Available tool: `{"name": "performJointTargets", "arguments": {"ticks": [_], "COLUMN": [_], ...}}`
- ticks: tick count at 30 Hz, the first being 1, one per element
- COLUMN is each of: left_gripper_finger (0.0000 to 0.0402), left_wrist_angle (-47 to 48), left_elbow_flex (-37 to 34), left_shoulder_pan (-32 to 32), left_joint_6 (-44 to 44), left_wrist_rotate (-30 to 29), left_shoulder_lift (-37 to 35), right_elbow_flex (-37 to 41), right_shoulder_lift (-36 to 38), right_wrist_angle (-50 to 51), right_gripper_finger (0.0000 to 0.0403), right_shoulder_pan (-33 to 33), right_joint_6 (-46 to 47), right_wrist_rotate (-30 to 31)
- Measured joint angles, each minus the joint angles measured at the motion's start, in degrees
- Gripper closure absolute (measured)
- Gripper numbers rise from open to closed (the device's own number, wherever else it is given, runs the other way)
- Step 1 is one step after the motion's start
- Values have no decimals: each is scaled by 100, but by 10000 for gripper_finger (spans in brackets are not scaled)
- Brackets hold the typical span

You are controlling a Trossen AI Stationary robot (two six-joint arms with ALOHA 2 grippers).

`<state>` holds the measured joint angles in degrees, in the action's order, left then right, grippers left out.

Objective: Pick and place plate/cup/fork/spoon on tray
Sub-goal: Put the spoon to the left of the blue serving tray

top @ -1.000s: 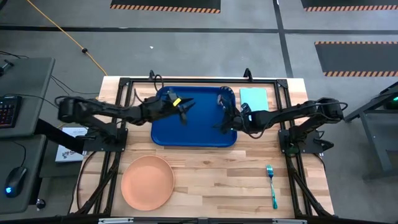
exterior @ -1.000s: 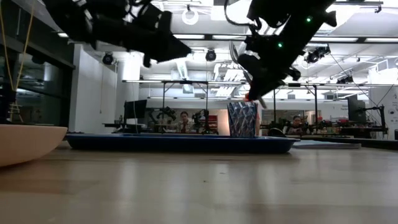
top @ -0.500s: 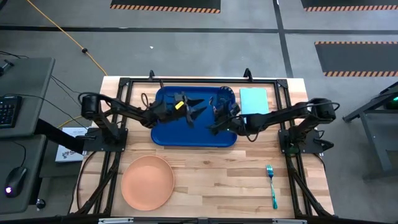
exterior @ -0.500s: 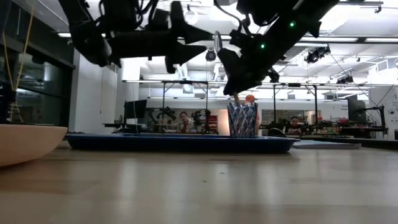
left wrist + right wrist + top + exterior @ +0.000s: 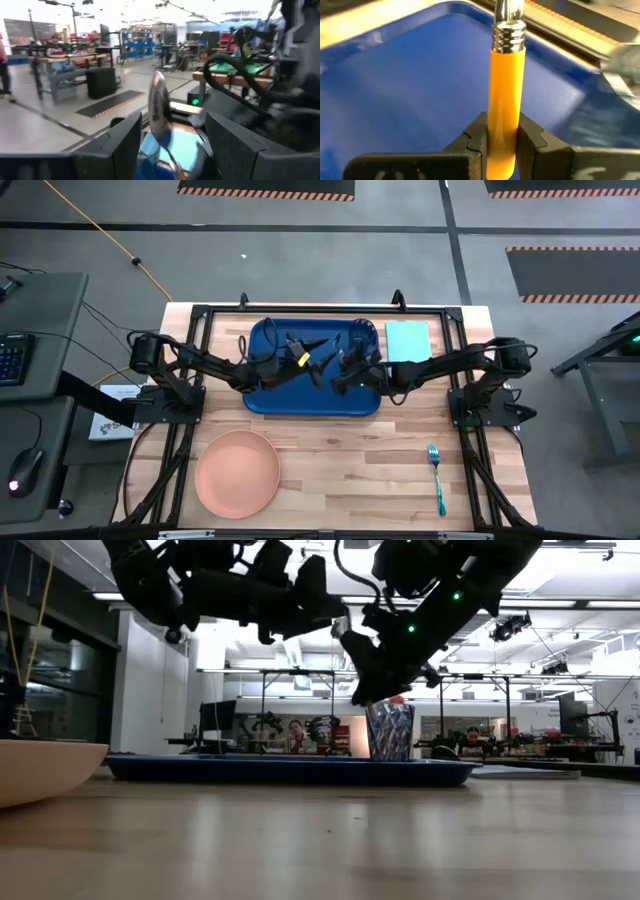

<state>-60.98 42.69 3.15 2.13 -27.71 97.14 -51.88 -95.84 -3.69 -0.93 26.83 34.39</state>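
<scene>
The right wrist view shows the right gripper (image 5: 501,139) pinching a yellow-handled spoon (image 5: 506,80) over the dark-blue rectangular tray (image 5: 415,85); the left gripper (image 5: 318,360) reaches across with jaws spread.

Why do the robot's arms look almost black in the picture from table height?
Low view: bright ceiling lights shine behind the left arm and right arm, leaving them dark shapes. Left wrist view: the spoon gleams. Right wrist view: pale glare streaks the tray.

You have one tray (image 5: 265,390), one plate (image 5: 237,472), one cup (image 5: 389,732), one fork (image 5: 437,478), one spoon (image 5: 159,112), two grippers.
</scene>
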Motion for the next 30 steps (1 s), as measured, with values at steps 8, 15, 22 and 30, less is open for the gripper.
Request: {"name": "performJointTargets", "arguments": {"ticks": [8,15,22,30], "left_gripper_finger": [190,204,310,383], "left_wrist_angle": [359,456,537,892], "left_elbow_flex": [21,21,21,27], "left_shoulder_pan": [57,121,123,124], "left_joint_6": [165,197,189,632], "left_wrist_rotate": [-363,-552,-569,-533], "left_shoulder_lift": [-2,-2,-2,-243], "right_elbow_flex": [0,0,-2,-2], "right_shoulder_lift": [-179,-177,-174,-127], "right_wrist_angle": [-319,-416,-433,-275], "right_gripper_finger": [360,361,344,315], "right_shoulder_pan": [82,188,251,257], "right_joint_6": [-228,-265,-277,-812], "right_wrist_rotate": [-151,-201,-324,-322]}}
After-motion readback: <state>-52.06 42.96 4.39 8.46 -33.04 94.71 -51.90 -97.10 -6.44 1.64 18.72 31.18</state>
